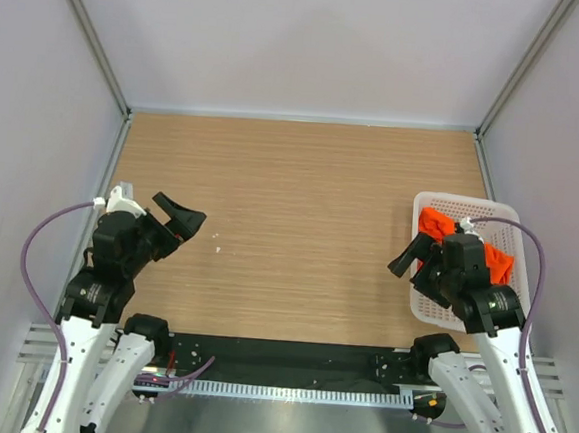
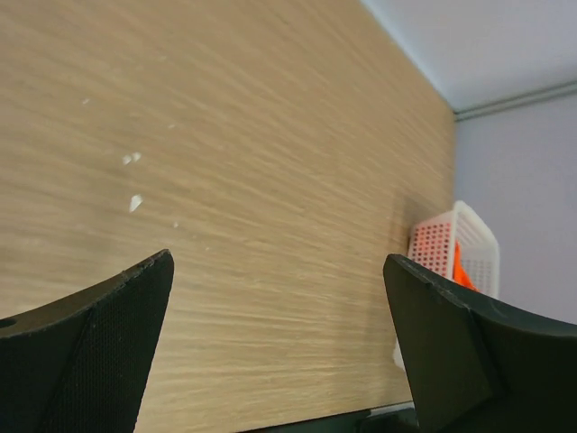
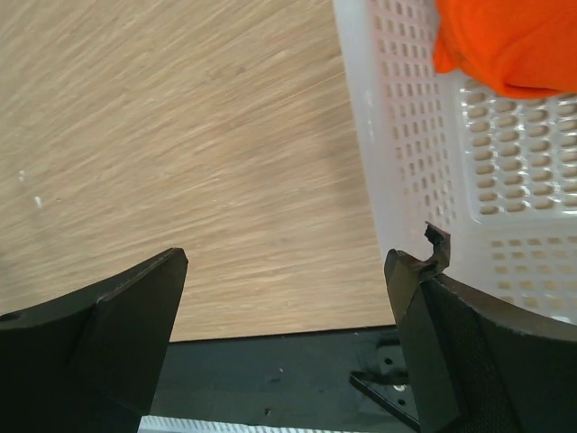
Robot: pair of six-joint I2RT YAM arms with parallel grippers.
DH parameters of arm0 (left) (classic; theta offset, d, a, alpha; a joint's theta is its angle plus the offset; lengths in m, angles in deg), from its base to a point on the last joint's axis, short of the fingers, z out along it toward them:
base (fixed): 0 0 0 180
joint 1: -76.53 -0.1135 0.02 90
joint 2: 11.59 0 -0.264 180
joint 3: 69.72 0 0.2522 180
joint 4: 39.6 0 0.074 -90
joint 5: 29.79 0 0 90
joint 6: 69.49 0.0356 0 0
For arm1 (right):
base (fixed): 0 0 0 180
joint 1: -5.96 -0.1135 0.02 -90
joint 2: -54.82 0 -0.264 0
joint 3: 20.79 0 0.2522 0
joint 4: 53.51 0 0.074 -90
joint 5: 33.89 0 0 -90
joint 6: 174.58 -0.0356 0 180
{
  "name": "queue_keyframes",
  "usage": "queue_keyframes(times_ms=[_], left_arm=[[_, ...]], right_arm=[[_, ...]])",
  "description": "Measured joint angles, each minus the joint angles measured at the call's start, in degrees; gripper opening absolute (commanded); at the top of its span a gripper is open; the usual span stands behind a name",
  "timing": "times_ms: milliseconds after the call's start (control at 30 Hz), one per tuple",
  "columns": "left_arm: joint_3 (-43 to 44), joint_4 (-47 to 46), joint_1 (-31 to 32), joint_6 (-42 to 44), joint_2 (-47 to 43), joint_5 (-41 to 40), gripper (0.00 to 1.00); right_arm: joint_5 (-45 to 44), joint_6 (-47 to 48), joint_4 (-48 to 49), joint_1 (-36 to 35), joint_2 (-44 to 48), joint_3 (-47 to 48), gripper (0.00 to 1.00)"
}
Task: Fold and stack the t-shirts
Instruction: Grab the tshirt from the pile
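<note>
Your left gripper [image 1: 181, 223] hangs over the table [image 1: 303, 177] near its left edge, jaws spread wide with nothing between them. Its wrist view shows mostly bare wood, a few white specks [image 2: 135, 203] and part of the white basket. Your right gripper [image 1: 414, 268] is just as wide and empty. It sits at the left wall of the white basket [image 1: 471, 203], which stands by the table's right edge; you cannot tell whether a finger touches the wall.

The orange-red t-shirt [image 1: 437, 226] lies bunched inside that basket. From above, the right arm [image 1: 488, 307] covers its middle, so only two patches of fabric show. The right wrist view cuts it off at the top edge, and the left wrist view gives a mere sliver. How the shirt is folded cannot be made out.
</note>
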Motion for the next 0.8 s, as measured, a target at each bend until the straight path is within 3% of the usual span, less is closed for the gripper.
queue_keyframes(times_ms=[133,467,567,700,800], left_arm=[[3.3,8.4,0.0,-2.7,4.1,-4.9,1.0],[11.6,15.5,-0.1,5.2,10.8,1.7,1.0],[11.6,15.8,0.8,7.0,11.0,3.4,1.0],[13.9,16.7,4.3,11.1,12.8,4.2,0.87],[18.3,17.3,8.0,15.1,15.7,3.7,0.87]], right_arm=[[-4.4,1.8,-4.5,0.0,-5.2,6.9,1.0],[-24.9,-0.9,-14.8,0.9,-21.3,26.6,0.93],[-24.8,0.0,-13.6,5.0,-27.5,27.1,0.86],[-22.5,1.7,-9.8,14.7,-34.0,22.7,0.84],[-20.7,2.8,-7.0,17.3,-39.2,20.7,0.78]])
